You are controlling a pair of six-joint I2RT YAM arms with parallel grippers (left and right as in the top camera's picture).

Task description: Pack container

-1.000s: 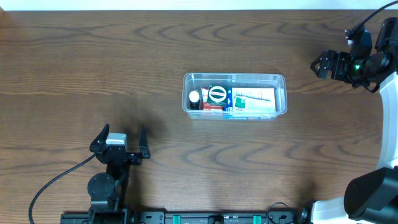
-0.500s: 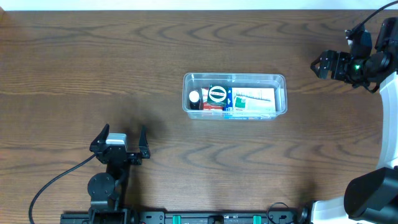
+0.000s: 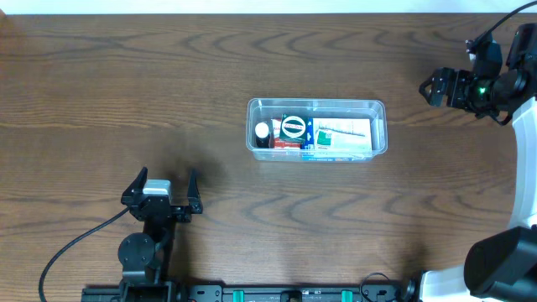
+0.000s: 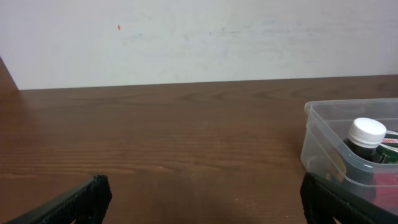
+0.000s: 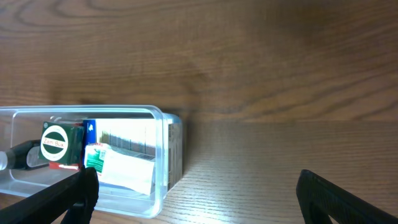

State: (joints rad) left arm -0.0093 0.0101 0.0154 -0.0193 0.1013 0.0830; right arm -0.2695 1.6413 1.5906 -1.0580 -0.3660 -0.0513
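The container [image 3: 378, 107] is a clear shallow plastic tub at the table's middle. It holds a dark bottle with a white cap [image 3: 263, 131], a round green-and-white label item [image 3: 293, 127] and white and green packets [image 3: 344, 137]. My left gripper [image 3: 163, 186] is open and empty near the front left, well short of the tub. My right gripper [image 3: 430, 88] is open and empty at the far right, apart from the tub. The tub's left end and the bottle [image 4: 365, 138] show in the left wrist view. The tub's end [image 5: 163, 163] shows in the right wrist view.
Dark wood-grain table [image 3: 126, 84] all around. A white wall [image 4: 199, 37] stands behind the table's far edge. A black cable [image 3: 75, 243] runs from the left gripper at the front left.
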